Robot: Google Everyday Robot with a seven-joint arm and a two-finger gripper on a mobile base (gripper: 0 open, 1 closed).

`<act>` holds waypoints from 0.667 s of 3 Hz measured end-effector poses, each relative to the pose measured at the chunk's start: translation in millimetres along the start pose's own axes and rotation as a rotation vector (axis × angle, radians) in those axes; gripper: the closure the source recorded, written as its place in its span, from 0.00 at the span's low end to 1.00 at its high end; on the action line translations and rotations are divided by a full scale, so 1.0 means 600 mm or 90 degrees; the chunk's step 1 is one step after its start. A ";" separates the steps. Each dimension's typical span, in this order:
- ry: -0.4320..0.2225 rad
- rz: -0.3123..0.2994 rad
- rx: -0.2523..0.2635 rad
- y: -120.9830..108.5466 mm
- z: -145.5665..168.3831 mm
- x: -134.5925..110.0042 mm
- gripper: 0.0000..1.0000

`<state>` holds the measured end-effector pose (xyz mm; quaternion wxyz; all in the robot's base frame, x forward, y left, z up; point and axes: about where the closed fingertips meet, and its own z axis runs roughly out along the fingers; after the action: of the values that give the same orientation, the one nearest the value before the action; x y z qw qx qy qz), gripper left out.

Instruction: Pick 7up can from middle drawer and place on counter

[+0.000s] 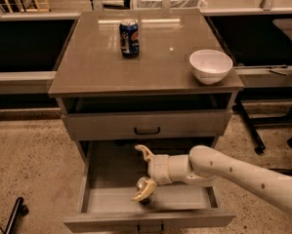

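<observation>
The middle drawer [109, 177] is pulled out, with a bare grey floor and a dark handle on its front. My gripper [143, 173] reaches into it from the right on a white arm, with its two pale fingers spread open. The 7up can [144, 183] stands near the drawer's front, between the fingers and right against the lower fingertip [141, 195]. Its shiny silver top and dark lower end show. The counter [160, 62] is the glossy grey-brown top of the cabinet, above the drawers.
A dark blue can [129, 38] stands on the counter at the back left of centre. A white bowl [210, 66] sits near its right edge. The drawer above [145, 126] is closed, overhanging the back of the open one. Chair legs stand at the right.
</observation>
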<state>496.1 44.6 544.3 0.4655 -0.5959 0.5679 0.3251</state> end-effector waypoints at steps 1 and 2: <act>0.049 0.043 -0.002 0.021 -0.018 0.040 0.00; 0.066 0.028 0.017 0.029 -0.029 0.072 0.03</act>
<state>483.1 13.6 507.5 0.4360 -0.5935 0.6083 0.2961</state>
